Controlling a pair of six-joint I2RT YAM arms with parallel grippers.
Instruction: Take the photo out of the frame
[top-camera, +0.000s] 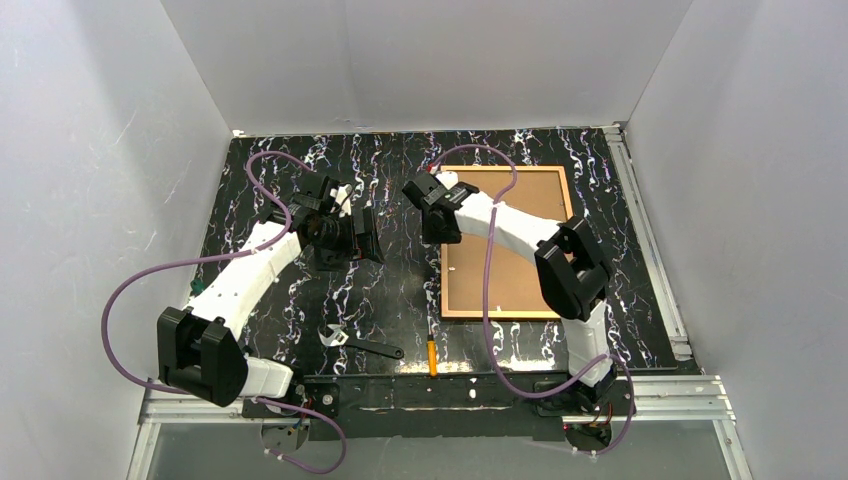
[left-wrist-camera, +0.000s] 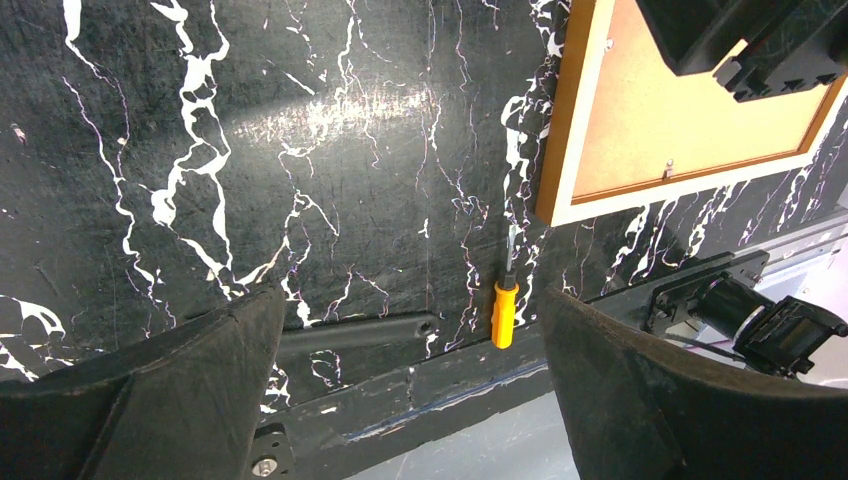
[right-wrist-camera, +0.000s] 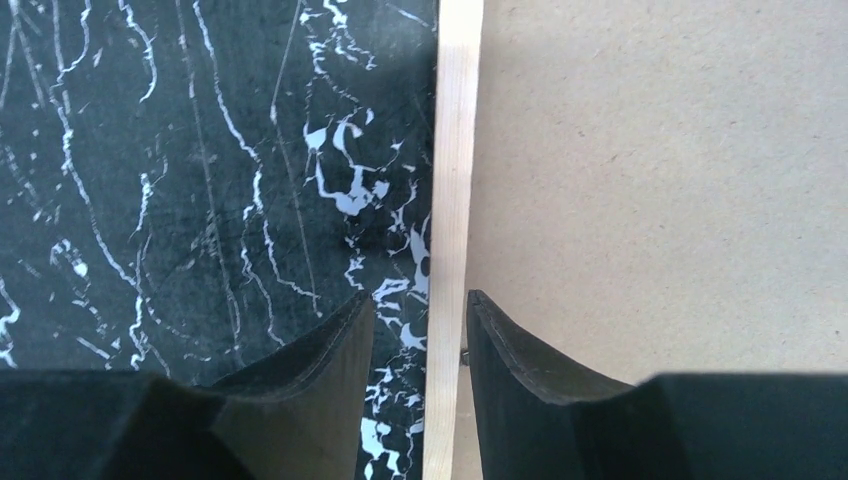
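The table (top-camera: 400, 290) is black with white marble-like veins. The frame (top-camera: 500, 315) lies flat on its right half, tan back upward. A wrench (top-camera: 360, 345) lies near the near edge, left of centre. Just to its right lies an orange-handled screwdriver (top-camera: 432, 357), below the frame's near-left corner.
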